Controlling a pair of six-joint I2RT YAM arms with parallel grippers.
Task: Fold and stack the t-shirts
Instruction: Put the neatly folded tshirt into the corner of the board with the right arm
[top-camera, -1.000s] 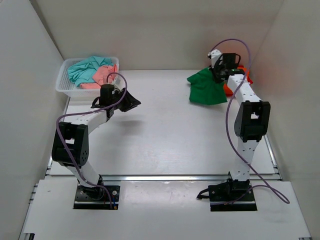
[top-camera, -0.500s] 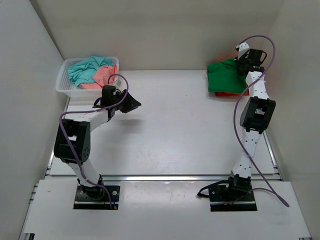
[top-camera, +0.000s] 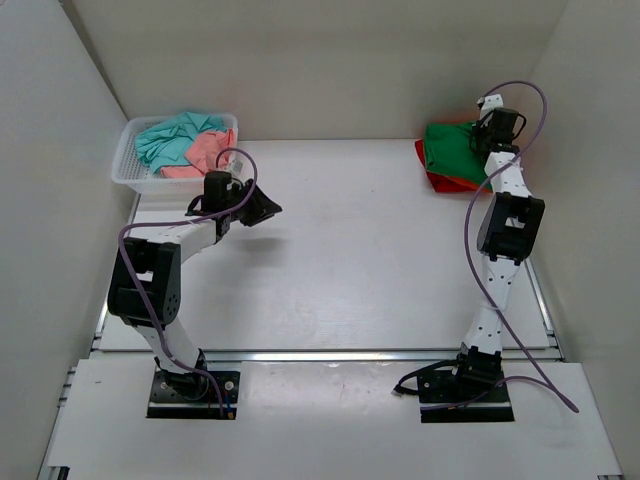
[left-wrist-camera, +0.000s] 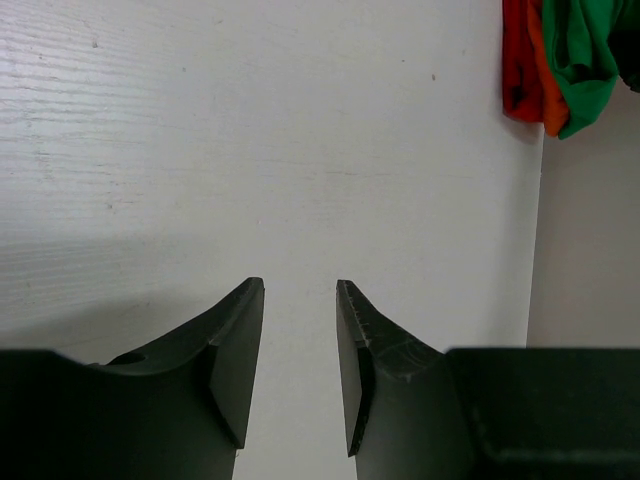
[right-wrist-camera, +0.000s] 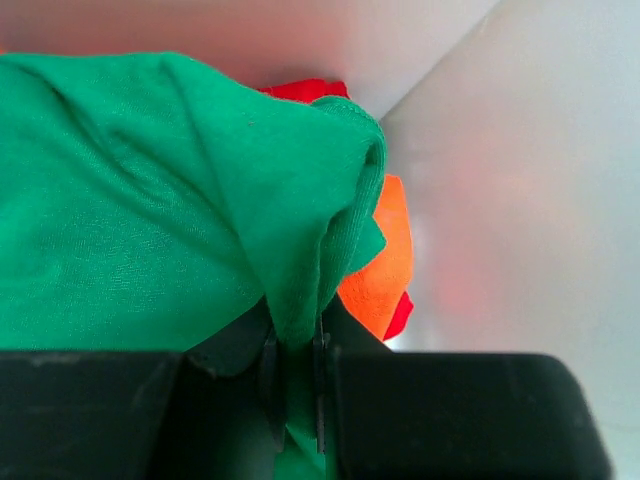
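top external view is showing the right gripper (top-camera: 486, 128) pinching a fold of the green t-shirt (top-camera: 452, 148) at the far right corner of the table (top-camera: 340, 262), where it is lying over the orange t-shirt (top-camera: 436, 180). the left gripper (top-camera: 266, 208) is hovering with its jaws spread and holding nothing, near the white basket (top-camera: 124, 170) that is holding the teal t-shirt (top-camera: 168, 138) and the pink t-shirt (top-camera: 207, 152).

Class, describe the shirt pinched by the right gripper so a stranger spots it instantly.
Look to the table's far right corner, by the side wall. There the green shirt lies bunched on an orange one, a fold pinched in the right gripper. It is the only bright green cloth there.
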